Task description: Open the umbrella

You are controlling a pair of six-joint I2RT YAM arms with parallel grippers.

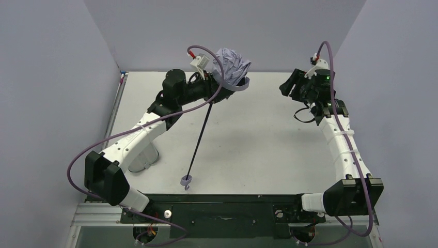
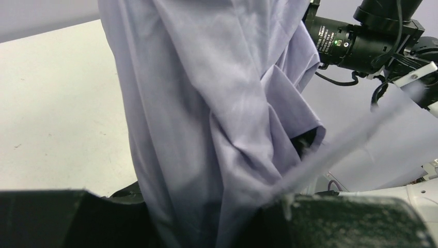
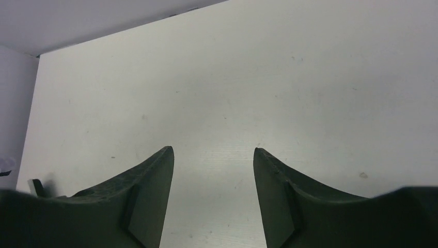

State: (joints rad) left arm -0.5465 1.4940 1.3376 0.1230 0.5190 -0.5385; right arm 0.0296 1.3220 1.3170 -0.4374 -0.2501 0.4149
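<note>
White tabletop (image 1: 268, 150), matt, boxed by grey walls (image 1: 46, 77) at left, far side and right; I log open room across centre and right of frame.

- handle (image 1: 186, 180): small pale round knob, lower centre, close to the near edge; I cannot tell whether it touches the surface.
- shaft (image 1: 199, 139): thin, black, slanting up toward upper centre.
- umbrella (image 1: 232, 66): crumpled lavender-white fabric, bunched and raised at upper centre.
- left gripper (image 1: 219, 85): clamped on that fabric, with folds filling its gap.
- right gripper (image 1: 287, 89): upper right, well apart from the fabric, jaws spread wide.
</note>
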